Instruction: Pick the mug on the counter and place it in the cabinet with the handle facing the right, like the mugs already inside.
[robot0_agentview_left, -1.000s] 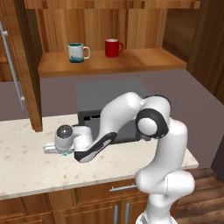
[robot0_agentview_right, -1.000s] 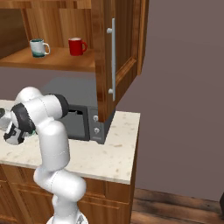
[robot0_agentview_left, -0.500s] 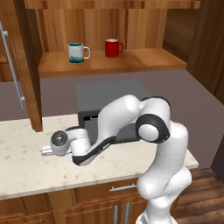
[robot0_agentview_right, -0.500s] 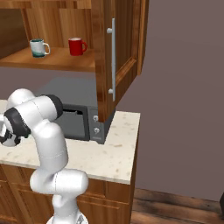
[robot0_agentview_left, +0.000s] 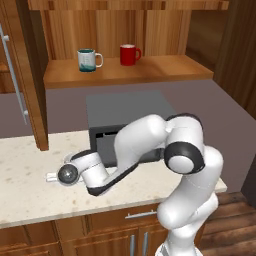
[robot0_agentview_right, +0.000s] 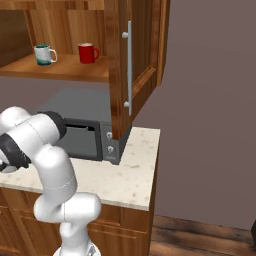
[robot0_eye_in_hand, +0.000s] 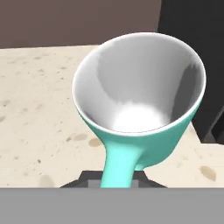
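Observation:
The mint-turquoise mug (robot0_eye_in_hand: 140, 109) with its white inside sits close in the hand view, its mouth toward the camera. Its handle (robot0_eye_in_hand: 117, 164) runs down between the two dark fingertips. My gripper (robot0_eye_in_hand: 116, 180) is shut on that handle. In the left base view the gripper (robot0_agentview_left: 61, 174) is low over the beige counter (robot0_agentview_left: 25, 195), left of the microwave, and the hand hides the mug. On the cabinet shelf (robot0_agentview_left: 160, 70) stand a white mug with teal pattern (robot0_agentview_left: 86, 59) and a red mug (robot0_agentview_left: 129, 54), handles to the right.
A dark grey microwave (robot0_agentview_left: 125, 115) stands on the counter under the shelf, close to the right of the hand. Cabinet doors hang open at the left (robot0_agentview_left: 20, 75) and right (robot0_agentview_right: 132, 65), each with a long metal bar. The counter ends at the right (robot0_agentview_right: 150, 170).
The jaws have closed on the mug's handle. The hand has slid a little left and lower over the counter, and the elbow has swung right.

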